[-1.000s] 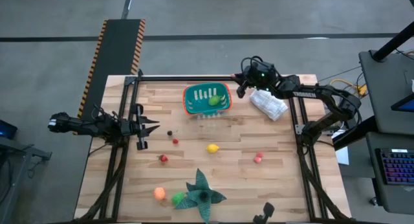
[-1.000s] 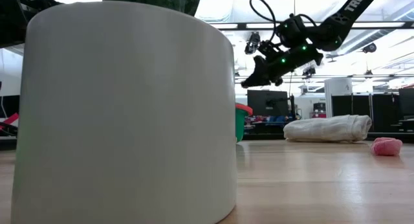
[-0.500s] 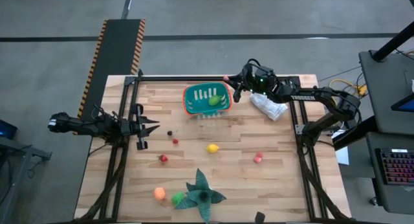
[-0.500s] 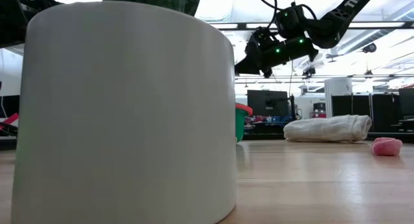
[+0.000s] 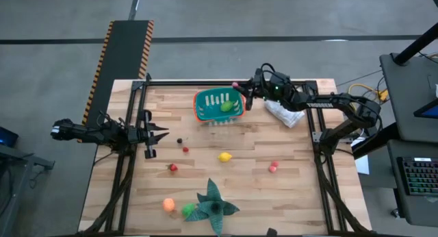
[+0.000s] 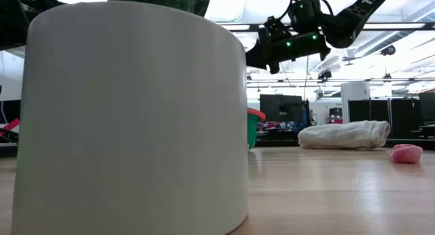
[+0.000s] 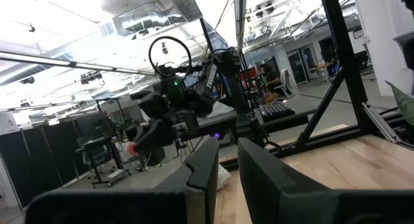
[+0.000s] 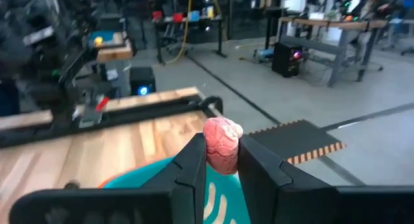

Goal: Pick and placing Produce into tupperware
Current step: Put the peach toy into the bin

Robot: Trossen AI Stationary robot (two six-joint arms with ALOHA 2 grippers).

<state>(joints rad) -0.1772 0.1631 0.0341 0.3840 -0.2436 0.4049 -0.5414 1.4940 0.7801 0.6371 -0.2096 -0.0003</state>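
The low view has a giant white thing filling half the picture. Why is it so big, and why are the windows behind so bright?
Low view: the white cylinder stands right at the lens, so it looms and hides most of the table. Ceiling lights and windows behind glare white, leaving the right gripper a dark silhouette. High view: even light, soft shadows.

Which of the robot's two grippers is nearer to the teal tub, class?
The right. The right gripper, shut on a pink fruit, hovers at the teal tub's edge. The left gripper waits at the table's left side, well away from it.
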